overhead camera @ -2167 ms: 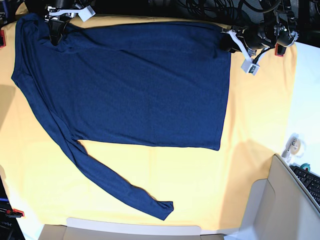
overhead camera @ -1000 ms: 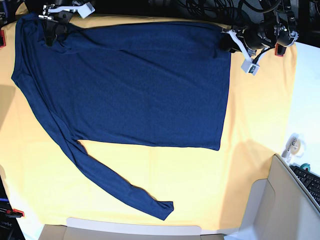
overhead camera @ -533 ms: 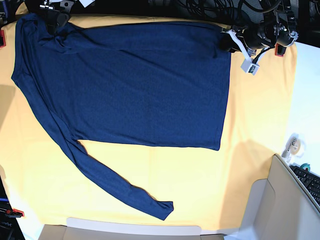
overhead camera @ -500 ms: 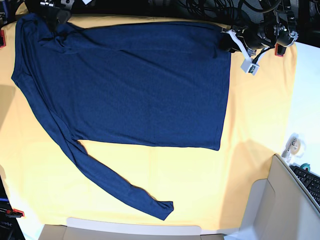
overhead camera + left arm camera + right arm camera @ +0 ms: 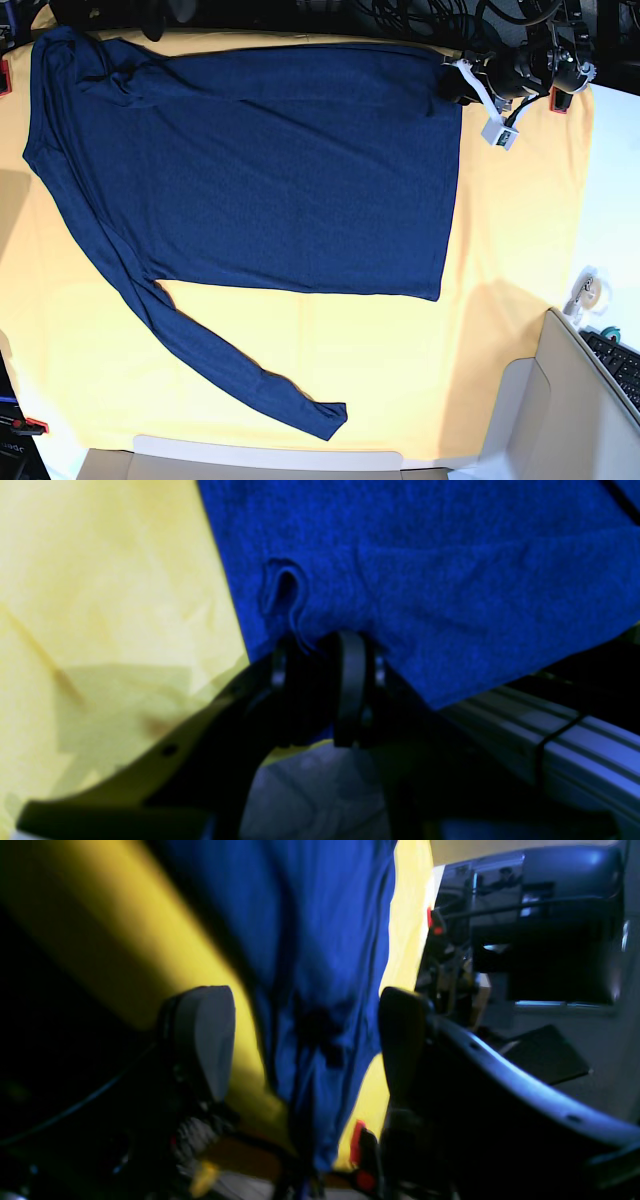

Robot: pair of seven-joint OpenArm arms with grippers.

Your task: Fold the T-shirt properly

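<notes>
T-shirt [image 5: 270, 170], navy, long-sleeved, flat across yellow cloth [image 5: 520, 250], one sleeve trailing diagonally toward near edge. Left gripper [image 5: 320, 652] pinched on hem corner, a small loop of fabric puckered above the jaws. Right gripper [image 5: 305, 1040] spread wide, pads well above the blue fabric, gripping nothing. Likely risks: thin knit slipping from so shallow a pinch; one-sided pull skewing the fold; yellow cloth caught along. Fabric soft, matte, finely ribbed; cloth lightly creased.
</notes>
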